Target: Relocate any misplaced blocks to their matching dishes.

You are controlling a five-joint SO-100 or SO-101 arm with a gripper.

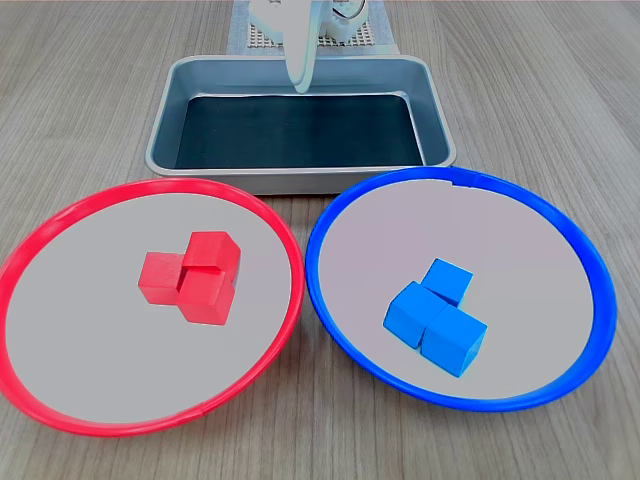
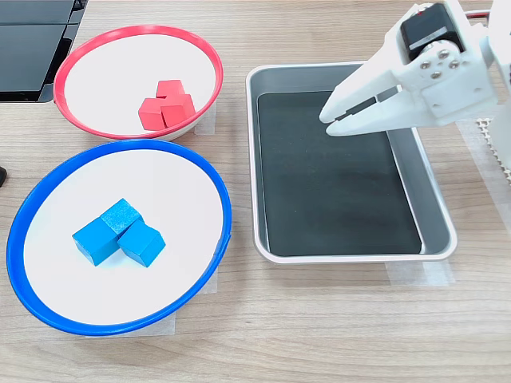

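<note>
Red cubes (image 1: 190,277): three, clustered and touching, inside the red-rimmed dish (image 1: 40,235), lower left of the first exterior view; upper left of the second exterior view
Blue cubes (image 1: 437,315): three, clustered and touching, inside the blue-rimmed dish (image 1: 585,255), lower right of the first exterior view; lower left of the second exterior view
Misplaced blocks: none visible; every cube lies in the dish of its own colour
Grey tray (image 2: 435,207): between the dishes and the arm's base, dark bottom bare
Gripper (image 2: 339,118): hovers over the tray's upper part in the second exterior view, holding nothing; jaws nearly closed, a thin gap seemingly left, though the angle is poor
Step in hand: sorting looks complete; arm is clear of both dishes
Next move: probably none beyond parking the arm; a check that no cube hides behind another
</note>
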